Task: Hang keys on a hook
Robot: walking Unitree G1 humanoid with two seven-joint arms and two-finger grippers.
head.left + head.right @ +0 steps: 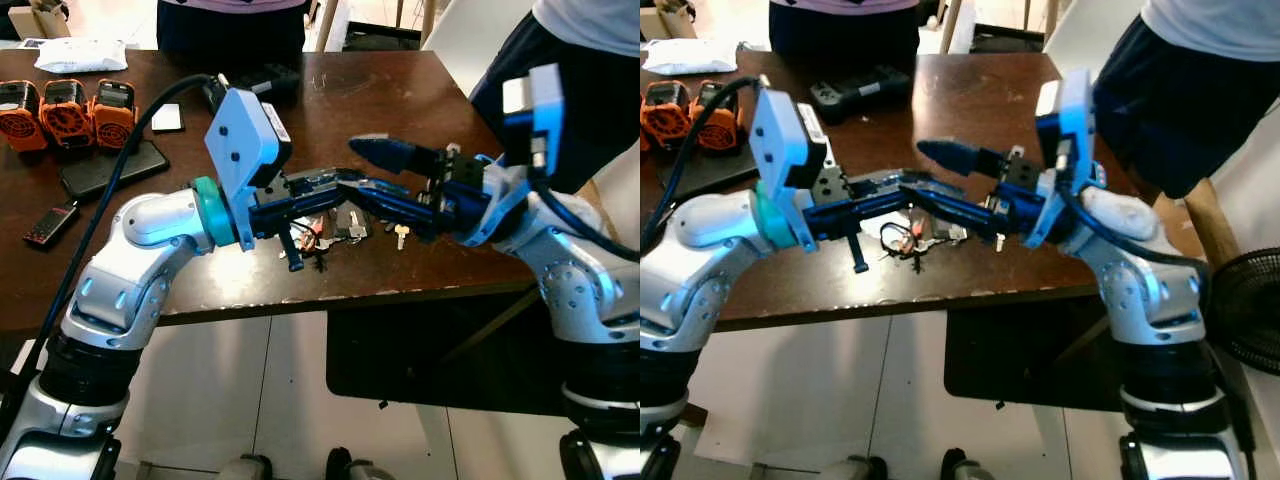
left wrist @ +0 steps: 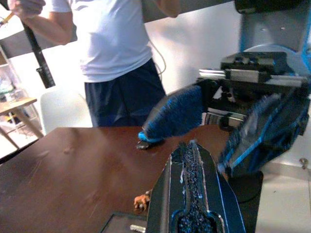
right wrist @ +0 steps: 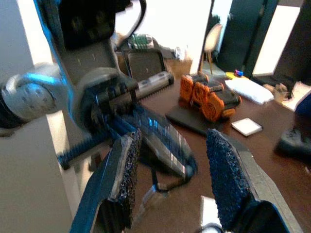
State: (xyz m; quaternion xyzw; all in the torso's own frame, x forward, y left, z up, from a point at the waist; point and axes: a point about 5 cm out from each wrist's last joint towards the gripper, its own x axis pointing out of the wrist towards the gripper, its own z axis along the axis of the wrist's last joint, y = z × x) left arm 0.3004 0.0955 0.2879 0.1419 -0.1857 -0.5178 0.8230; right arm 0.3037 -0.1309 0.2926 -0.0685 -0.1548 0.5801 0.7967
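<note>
A bunch of keys with a small orange fob lies on the dark wooden table, close to its front edge, with one more key just to the right. My left gripper reaches in from the left high above the table, its fingers shut together with nothing seen between them. From the right comes my right gripper, held open. Its upper finger stands well above the table and its lower finger is also well above it, beside the left gripper's tips. In the right wrist view the two rough pads stand wide apart.
Three orange battery packs, a black phone, a small handset, a white card and a black controller lie at the back left. One person stands at the table's right, another behind it. A fan stands low right.
</note>
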